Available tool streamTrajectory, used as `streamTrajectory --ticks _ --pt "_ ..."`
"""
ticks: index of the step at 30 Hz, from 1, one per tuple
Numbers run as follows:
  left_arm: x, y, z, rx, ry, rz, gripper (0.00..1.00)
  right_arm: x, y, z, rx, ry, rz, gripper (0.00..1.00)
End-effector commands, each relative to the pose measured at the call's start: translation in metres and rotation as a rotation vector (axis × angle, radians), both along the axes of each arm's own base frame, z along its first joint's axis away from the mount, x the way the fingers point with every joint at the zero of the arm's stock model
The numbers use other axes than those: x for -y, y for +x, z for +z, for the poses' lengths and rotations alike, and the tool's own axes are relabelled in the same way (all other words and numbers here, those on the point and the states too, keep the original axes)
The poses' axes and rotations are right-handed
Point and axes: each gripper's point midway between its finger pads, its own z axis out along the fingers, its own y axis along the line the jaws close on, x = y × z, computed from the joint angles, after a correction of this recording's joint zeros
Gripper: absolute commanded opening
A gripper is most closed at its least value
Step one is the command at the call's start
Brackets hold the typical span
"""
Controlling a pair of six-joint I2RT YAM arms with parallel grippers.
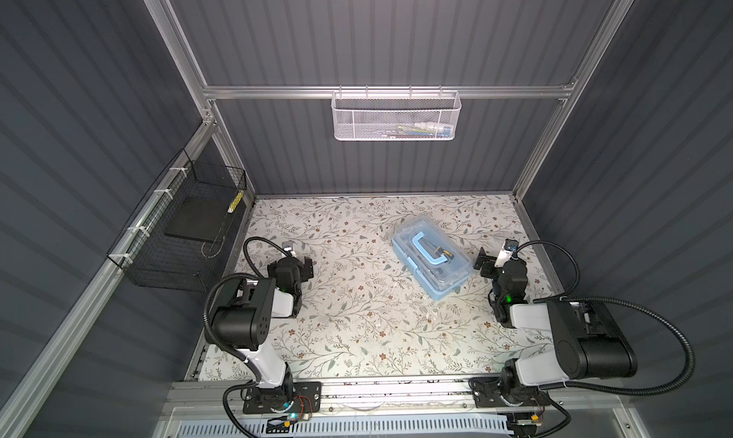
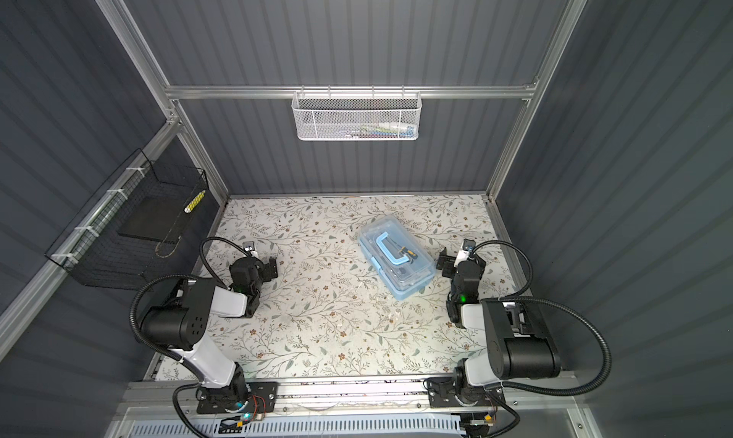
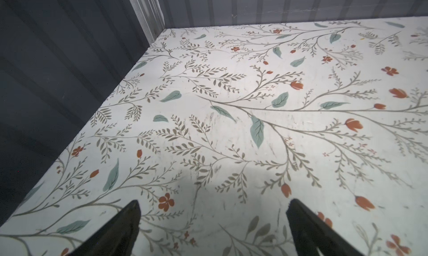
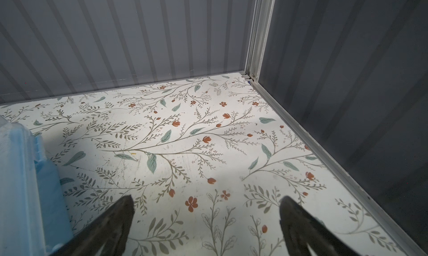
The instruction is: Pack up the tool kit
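On the flowered table (image 1: 349, 325), a little right of the middle, the tool kit (image 1: 432, 257) is sitting: a light blue box turned at an angle. Its clear lid (image 1: 412, 234) is lying down over the box, and the blue handle (image 1: 423, 251) is folded flat across it. Through the lid a screwdriver (image 1: 446, 253) with a yellow and black grip is showing; the rest inside is too small to make out.

The right gripper (image 1: 484, 264) is hovering just beside the kit's right-hand end, low over the table. Its fingers (image 4: 298, 224) are spread wide with only bare tabletop between them, gripping nothing. In the right wrist view the kit's blue wall is filling one edge, close to one finger; whether they are touching, I cannot tell.

The left gripper (image 1: 306, 267) is hanging well apart from the kit, off on its left side. Its fingers (image 3: 125, 229) are parted wide and empty, flowers and leaves showing in the gap.

Beyond the kit, up on the back rail, a white mesh basket (image 1: 396, 117) is hanging with a few small items in it, too blurred to name. Far to the kit's left, a black wire basket (image 1: 182, 234) is hanging on the side wall, a dark flat slab lying inside.
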Motion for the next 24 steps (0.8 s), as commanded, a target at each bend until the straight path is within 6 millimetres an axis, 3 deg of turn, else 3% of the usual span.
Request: streamTrajectory --ticks 1,24 --pt "0.0071 0.0059 0.0058 0.021 -0.035 -0.025 1.00 0.0006 0.0013 0.0041 0.014 0.005 -0.001 0.99" --pt "0.0080 0.0069 0.0067 0.032 -0.036 -0.028 1.00 0.0007 0.0012 0.0037 0.012 0.005 -0.002 0.99"
